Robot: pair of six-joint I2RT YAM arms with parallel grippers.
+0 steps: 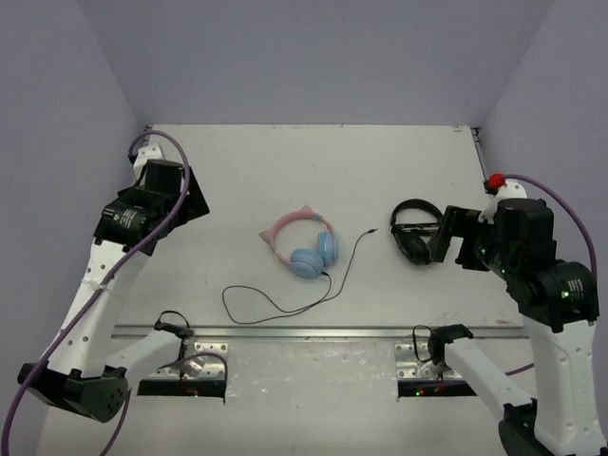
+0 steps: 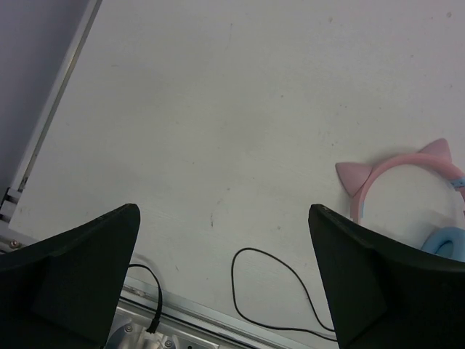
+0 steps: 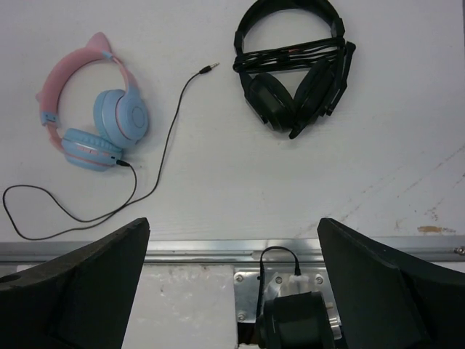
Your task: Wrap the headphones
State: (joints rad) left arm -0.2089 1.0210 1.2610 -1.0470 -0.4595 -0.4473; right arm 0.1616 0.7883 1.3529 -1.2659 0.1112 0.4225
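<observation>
White table: headphones, cable loose, lie well off the left gripper; black headphones just before the right gripper.

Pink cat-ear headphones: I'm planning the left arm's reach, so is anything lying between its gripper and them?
Nothing visible does. Only bare table separates the open left gripper from the headphones. Their black cable loops toward the near edge, and the black headphones lie beyond them, on the right arm's side.
</observation>
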